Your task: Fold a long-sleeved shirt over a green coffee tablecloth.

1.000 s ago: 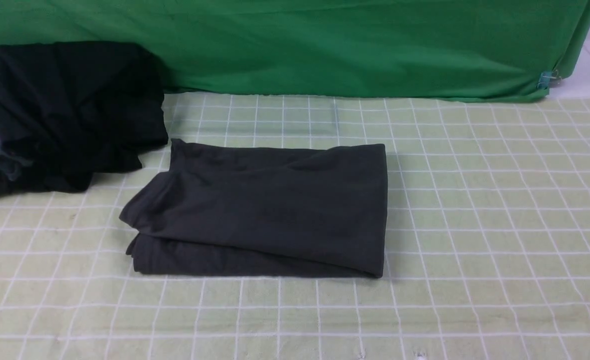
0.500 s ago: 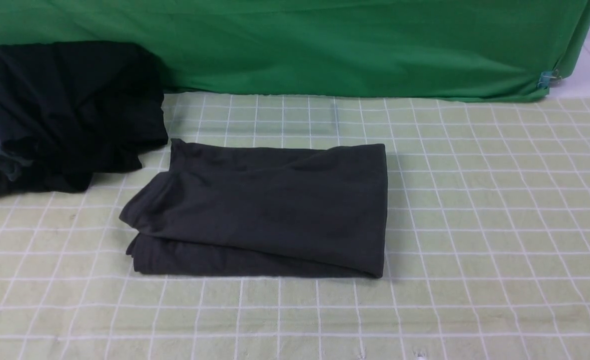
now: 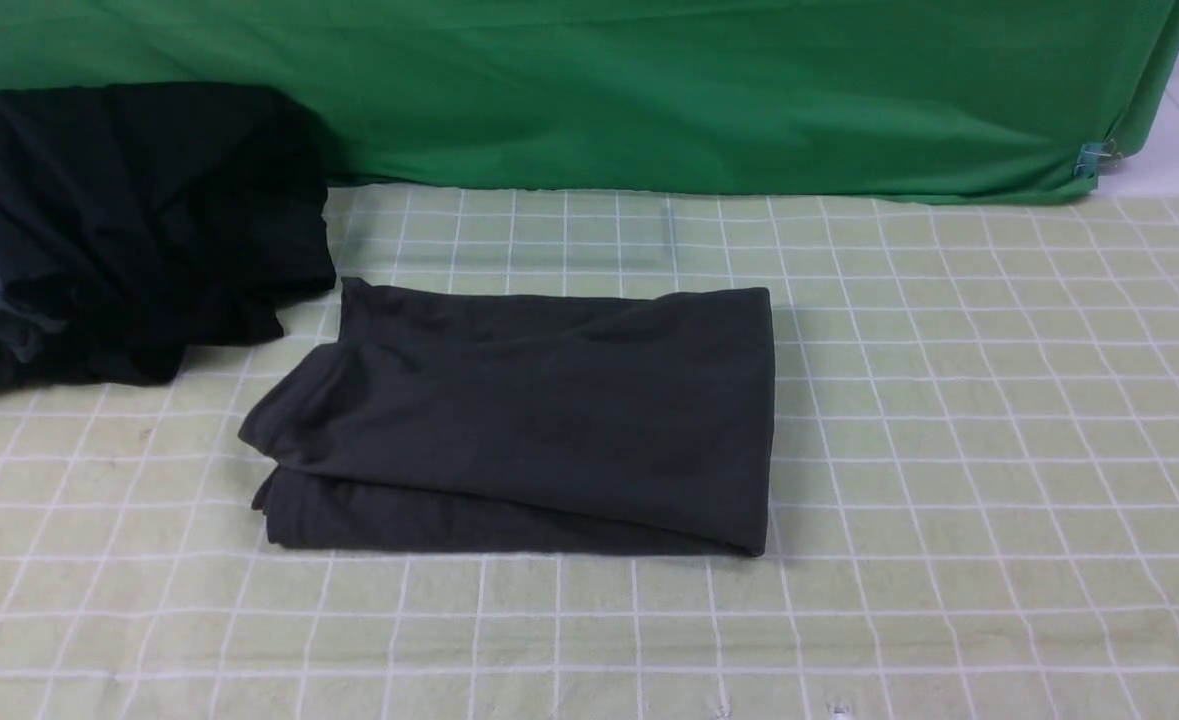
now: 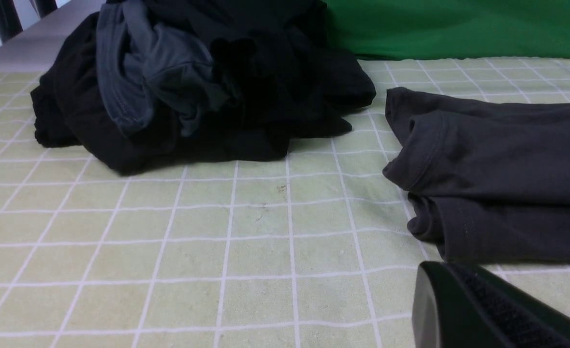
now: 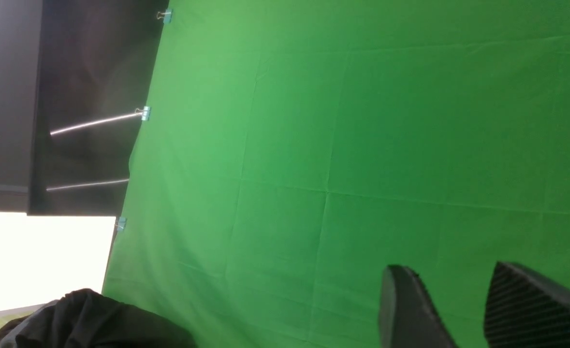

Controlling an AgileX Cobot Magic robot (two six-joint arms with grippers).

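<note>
Two grippers clear: left gripper [image 4: 488, 309] pressed together, right gripper [image 5: 463, 309] spread; long-sleeved shirt [image 3: 529, 420] folded.

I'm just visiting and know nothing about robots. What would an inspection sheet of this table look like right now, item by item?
Surface: green coffee tablecloth, pale yellow-green with a white grid, lying flat, faintly mottled.
Job's things: long-sleeved shirt, charcoal grey, folded into a layered rectangle at mid-table; no print showing.
Clutter: pile of black clothing with grey-blue fabric, crumpled at the far left, apart from the shirt.
Grippers: left gripper shut, low over the cloth near the shirt, holding nothing; right gripper with jaws apart, empty, facing the backdrop.
Cables: nothing seen.
Surroundings: plain deep green backdrop cloth held by a blue binder clip.
</note>
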